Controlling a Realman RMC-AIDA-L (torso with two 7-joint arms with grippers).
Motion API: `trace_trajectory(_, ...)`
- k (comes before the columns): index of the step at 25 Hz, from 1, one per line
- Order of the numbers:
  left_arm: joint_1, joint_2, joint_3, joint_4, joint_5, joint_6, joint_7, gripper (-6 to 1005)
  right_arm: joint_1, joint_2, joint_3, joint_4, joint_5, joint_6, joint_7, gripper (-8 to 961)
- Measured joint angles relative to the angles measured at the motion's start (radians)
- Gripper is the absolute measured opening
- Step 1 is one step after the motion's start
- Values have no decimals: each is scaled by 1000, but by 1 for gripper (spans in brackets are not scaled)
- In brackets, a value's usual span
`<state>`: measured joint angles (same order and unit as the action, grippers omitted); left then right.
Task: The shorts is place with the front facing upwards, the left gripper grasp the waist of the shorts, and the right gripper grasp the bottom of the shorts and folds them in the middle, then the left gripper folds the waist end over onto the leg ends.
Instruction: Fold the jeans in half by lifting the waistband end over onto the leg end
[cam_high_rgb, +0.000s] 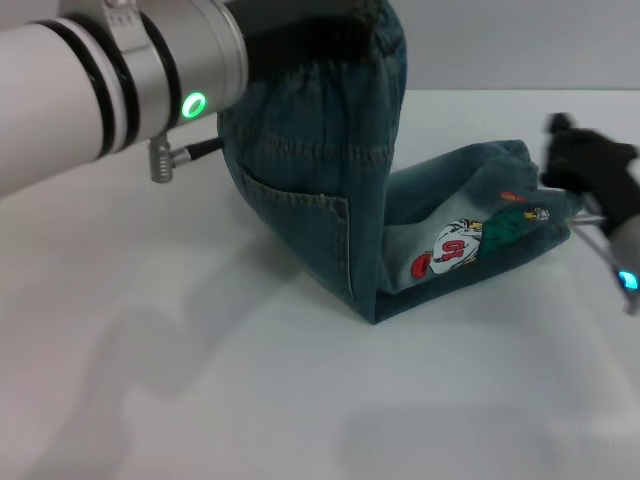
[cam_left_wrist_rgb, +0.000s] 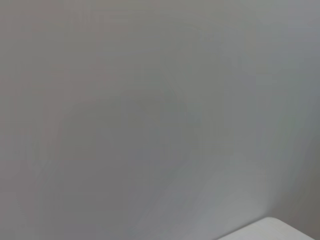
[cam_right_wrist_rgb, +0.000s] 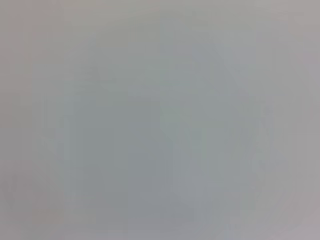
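Observation:
In the head view the blue denim shorts are folded lengthwise and hang bent in an L. My left gripper, on its silver-white arm with the green light, is shut on the waist and holds it high above the table. A patch pocket faces me on the hanging part. The lower half lies on the table toward the right, cartoon print up. The leg ends rest at the far right. My right gripper is a blurred black shape right beside them; whether it touches them I cannot tell. Neither wrist view shows the shorts.
The white table spreads around the shorts. The left wrist view is plain grey with a white corner at one edge. The right wrist view is plain grey.

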<state>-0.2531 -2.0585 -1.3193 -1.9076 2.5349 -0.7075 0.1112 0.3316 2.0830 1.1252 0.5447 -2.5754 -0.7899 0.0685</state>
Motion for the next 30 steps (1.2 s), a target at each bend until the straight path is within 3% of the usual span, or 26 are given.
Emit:
trace_trajectory(10,-26,-1,92,57,-24,87,8,57,-132,-2,80,40,0,-51,-68,89)
trace_trajectory(12,-34,-1,109,71,-37,107,9,57,-143,-3,80,50,0,-56,-88,90)
trace_trajectory(13,-69,-3,170,110,-55,164,21,57,-145,-3,80,53,0,-55,-96,91)
trace_trajectory(16,-82,-4,183,123,-56,176,24,57,-145,-4,81,54,0,-54,-103,92)
trace_trajectory(21,-166,-6,267,264,-130,334,42,57,-150,-4,78,64,0,-54,-105,94)
trace_trajectory(26,-202,-7,279,322,-132,390,45,57,-176,-4,77,90,-7,-55,-110,96)
trace_trajectory(30,-202,-6,281,332,-132,419,47,147,-182,-6,79,90,-7,-56,-111,98)
